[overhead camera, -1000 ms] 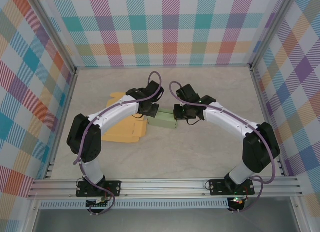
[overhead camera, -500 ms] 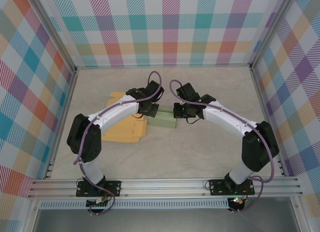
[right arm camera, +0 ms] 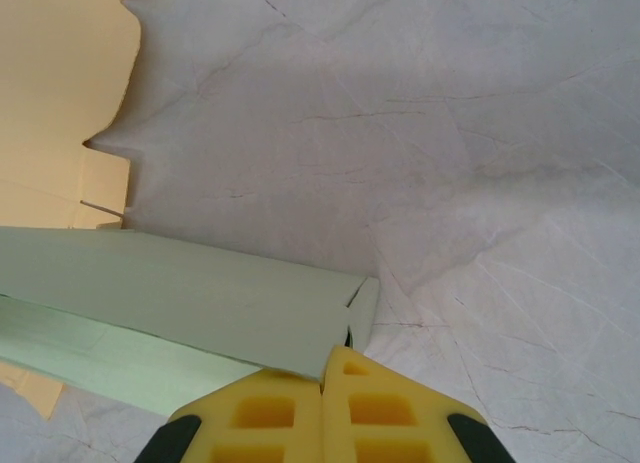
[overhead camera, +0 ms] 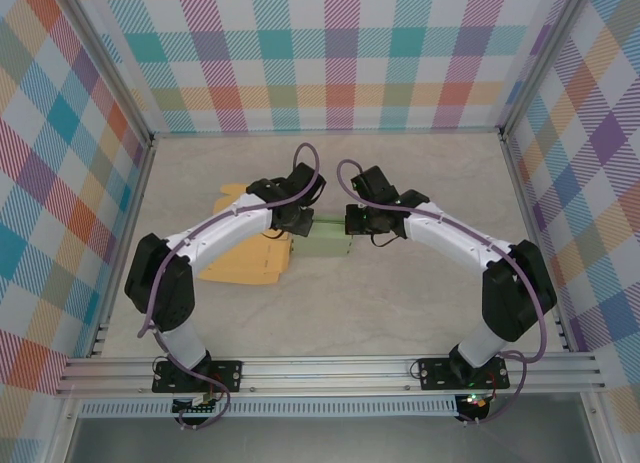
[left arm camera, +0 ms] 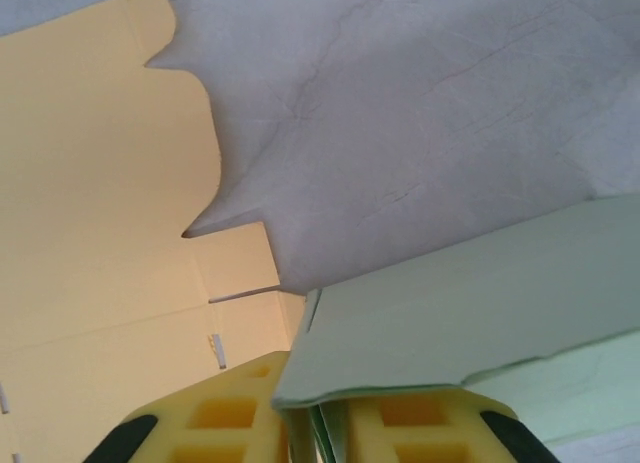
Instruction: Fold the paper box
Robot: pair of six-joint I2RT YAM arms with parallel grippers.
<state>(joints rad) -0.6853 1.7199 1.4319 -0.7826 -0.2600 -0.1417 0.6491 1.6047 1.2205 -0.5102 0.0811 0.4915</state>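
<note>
left arm [overhead camera: 225,226] bowed inward, jaws opening at green box [overhead camera: 330,245] | right arm [overhead camera: 450,245] mirrored, jaws clamping opposite end

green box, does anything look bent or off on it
Mildly: the green box has a small end flap sticking out at an angle by the right gripper, and its edge by the left fingers looks wavy.
</note>
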